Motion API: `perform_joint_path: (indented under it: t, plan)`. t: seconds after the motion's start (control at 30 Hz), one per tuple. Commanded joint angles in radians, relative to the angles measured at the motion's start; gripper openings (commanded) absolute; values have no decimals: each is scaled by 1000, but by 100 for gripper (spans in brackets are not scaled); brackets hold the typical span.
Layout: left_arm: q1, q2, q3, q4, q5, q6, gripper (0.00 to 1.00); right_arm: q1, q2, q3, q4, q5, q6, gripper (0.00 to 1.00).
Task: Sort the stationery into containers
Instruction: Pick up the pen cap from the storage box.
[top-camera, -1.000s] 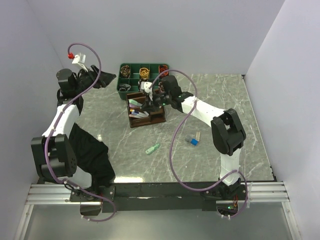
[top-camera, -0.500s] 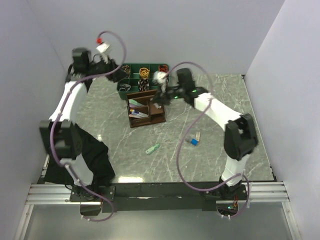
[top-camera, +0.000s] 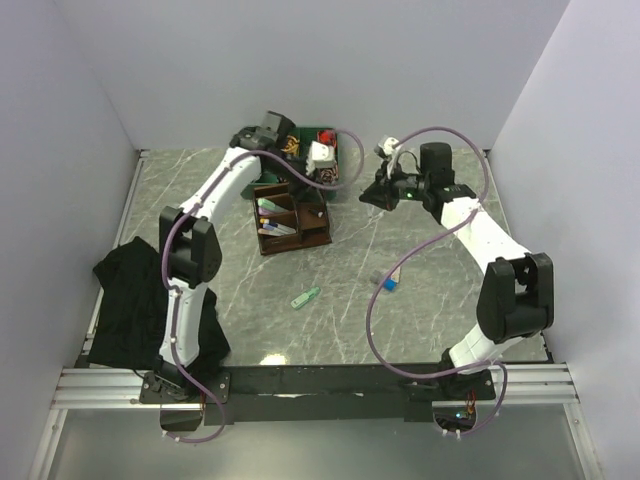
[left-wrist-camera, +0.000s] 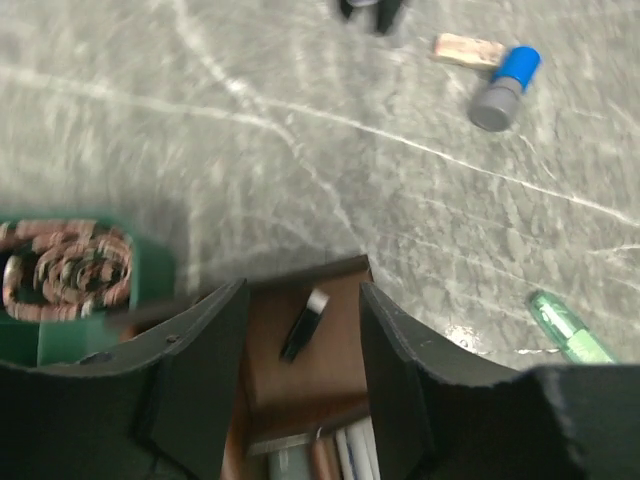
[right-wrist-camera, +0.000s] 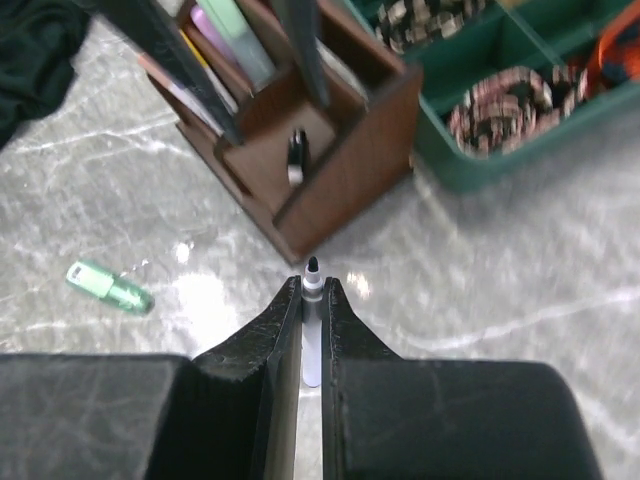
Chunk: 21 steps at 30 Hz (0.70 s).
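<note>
The dark brown organiser (top-camera: 290, 215) stands mid-table with pens in its left compartments. My left gripper (top-camera: 322, 185) is open and empty, hovering over the organiser's right compartment (left-wrist-camera: 300, 350), where a small black cap (left-wrist-camera: 305, 325) lies. My right gripper (top-camera: 373, 197) is to the right of the organiser and shut on a white marker (right-wrist-camera: 312, 320), black tip pointing at the organiser (right-wrist-camera: 330, 140). A mint-green tube (top-camera: 306, 297) and a grey-blue cylinder (top-camera: 384, 283) lie loose on the table. The tube (left-wrist-camera: 570, 330) and the cylinder (left-wrist-camera: 505, 77) also show in the left wrist view.
A green compartment tray (top-camera: 262, 150) holding coiled bands stands just behind the organiser. A tan bar (top-camera: 396, 270) lies beside the cylinder. A black cloth (top-camera: 125, 300) lies at the left edge. White walls close in the table on three sides.
My left arm has swung from the far left across to above the organiser. My right gripper has drawn back from the organiser to the right.
</note>
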Motion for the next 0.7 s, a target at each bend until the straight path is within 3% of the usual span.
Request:
perform_joint_path:
  t: [0.0,0.2,0.4,0.67]
  plan:
    - [-22,12,31,-32,-35,157,52,-51,-100,-42,29,-18,41,0]
    - [-64,58,71,-85,-111,257,46,-91,-134,-106,28,-45,21,0]
    - [-70,33,7,-79,-189,321,44,-102,-121,-117,67,-62,75,0]
    - [-70,72,28,-136,-211,366,40,-102,-81,-88,103,-56,113,0]
